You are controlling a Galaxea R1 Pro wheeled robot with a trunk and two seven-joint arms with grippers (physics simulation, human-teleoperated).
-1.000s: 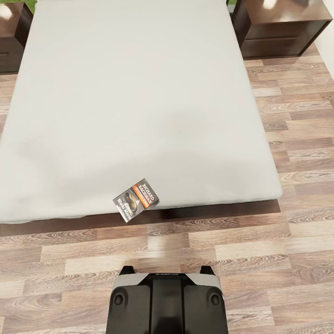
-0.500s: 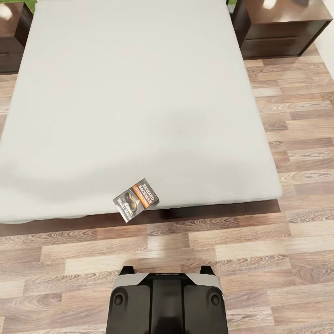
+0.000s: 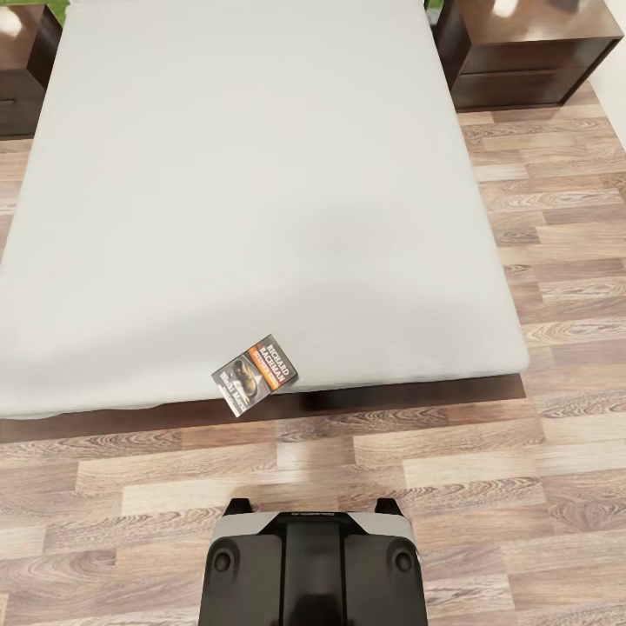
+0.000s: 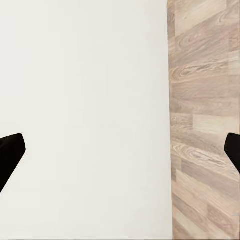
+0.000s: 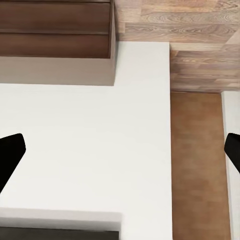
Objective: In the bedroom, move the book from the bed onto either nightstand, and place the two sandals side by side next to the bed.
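The book (image 3: 255,374), dark with an orange band and white lettering, lies at the near edge of the bed (image 3: 243,191), one corner hanging over the dark frame. A dark-brown nightstand (image 3: 530,43) stands at the bed's far right corner, and another nightstand (image 3: 22,61) at the far left. The two sandals are out of view. My left gripper (image 4: 120,155) is open, its black fingertips (image 4: 10,155) wide apart over a white surface and plank floor. My right gripper (image 5: 120,155) is open too, its fingertips (image 5: 10,155) spread with nothing between them.
My dark base (image 3: 313,565) stands on the wood-plank floor (image 3: 487,461) just in front of the bed's foot. Floor runs along the bed's right side up to the right nightstand. In the right wrist view, a brown wooden panel (image 5: 55,30) lies beyond white surfaces.
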